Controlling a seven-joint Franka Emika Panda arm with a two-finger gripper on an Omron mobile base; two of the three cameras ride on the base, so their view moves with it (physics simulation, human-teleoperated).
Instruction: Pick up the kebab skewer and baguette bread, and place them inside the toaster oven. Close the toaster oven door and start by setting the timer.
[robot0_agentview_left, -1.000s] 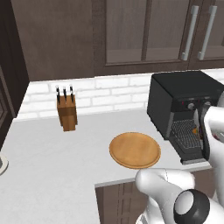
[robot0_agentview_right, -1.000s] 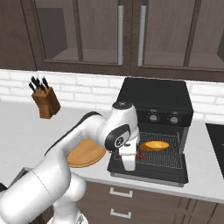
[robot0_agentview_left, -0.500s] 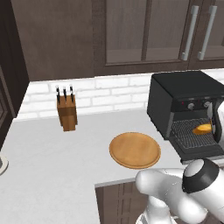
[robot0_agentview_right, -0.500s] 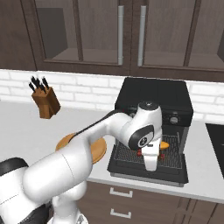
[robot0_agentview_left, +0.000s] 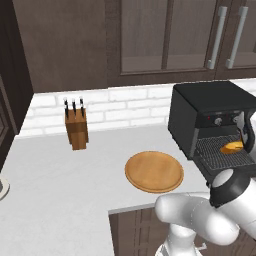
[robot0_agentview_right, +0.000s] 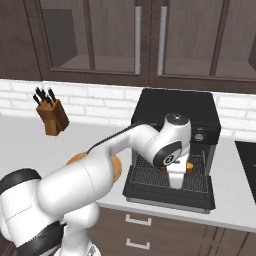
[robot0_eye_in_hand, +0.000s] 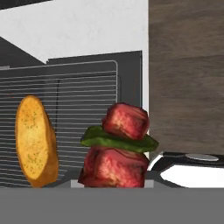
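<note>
The kebab skewer (robot0_eye_in_hand: 116, 148), red meat chunks with a green slice between them, sits right at my fingers in the hand view. My gripper (robot0_agentview_right: 177, 181) is shut on it, hanging over the wire rack (robot0_eye_in_hand: 78, 109) at the mouth of the black toaster oven (robot0_agentview_right: 175, 107). The toaster oven door (robot0_agentview_right: 170, 194) lies dropped open and flat. The golden baguette bread (robot0_eye_in_hand: 36, 140) rests on the rack to the skewer's left, and in the left base view the baguette bread (robot0_agentview_left: 232, 148) lies inside the toaster oven (robot0_agentview_left: 210, 102).
A round wooden board (robot0_agentview_left: 154, 171) lies on the counter left of the oven. A knife block (robot0_agentview_left: 76, 129) stands by the brick wall. Dark cabinets hang overhead. A black cooktop (robot0_agentview_right: 247, 160) borders the oven's right side.
My arm has swung right across the open oven front with the skewer, from the door's left part to over the rack beside the baguette. The baguette stays put.
</note>
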